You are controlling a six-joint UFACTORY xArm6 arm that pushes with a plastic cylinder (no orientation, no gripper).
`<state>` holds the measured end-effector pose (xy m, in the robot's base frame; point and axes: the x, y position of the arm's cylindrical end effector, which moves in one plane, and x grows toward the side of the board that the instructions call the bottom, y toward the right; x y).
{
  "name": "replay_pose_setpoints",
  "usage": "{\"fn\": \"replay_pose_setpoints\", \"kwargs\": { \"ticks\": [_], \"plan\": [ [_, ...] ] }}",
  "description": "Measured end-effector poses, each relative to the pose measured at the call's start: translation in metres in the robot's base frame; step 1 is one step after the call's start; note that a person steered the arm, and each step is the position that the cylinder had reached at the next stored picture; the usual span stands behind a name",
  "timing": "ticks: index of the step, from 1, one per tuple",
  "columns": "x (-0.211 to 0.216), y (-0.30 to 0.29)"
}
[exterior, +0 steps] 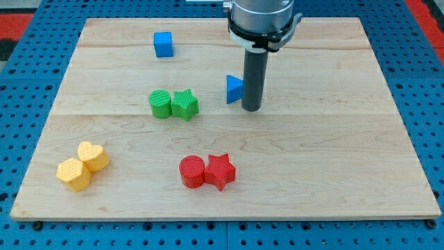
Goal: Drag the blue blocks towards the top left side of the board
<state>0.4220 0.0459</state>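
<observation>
A blue cube (163, 44) sits near the view's top left of the wooden board (333, 160). A blue triangle (234, 89) lies near the board's middle, its right side partly hidden by my dark rod. My tip (252, 108) rests on the board just to the right of the blue triangle, touching or nearly touching it.
A green cylinder (159, 104) and a green star (184, 104) sit together left of the triangle. A red cylinder (191, 171) and a red star (220, 171) sit toward the view's bottom. A yellow heart (93, 155) and a yellow hexagon (73, 173) lie at the bottom left.
</observation>
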Motion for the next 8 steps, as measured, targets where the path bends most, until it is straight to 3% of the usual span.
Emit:
{"fn": "replay_pose_setpoints", "kwargs": {
  "ticks": [2,3,5,6,7,8],
  "plan": [
    [-0.016,-0.006],
    [-0.018,-0.081],
    [-0.056,-0.042],
    [-0.08,-0.133],
    [-0.095,-0.172],
    [-0.101,-0.172]
  ]
}}
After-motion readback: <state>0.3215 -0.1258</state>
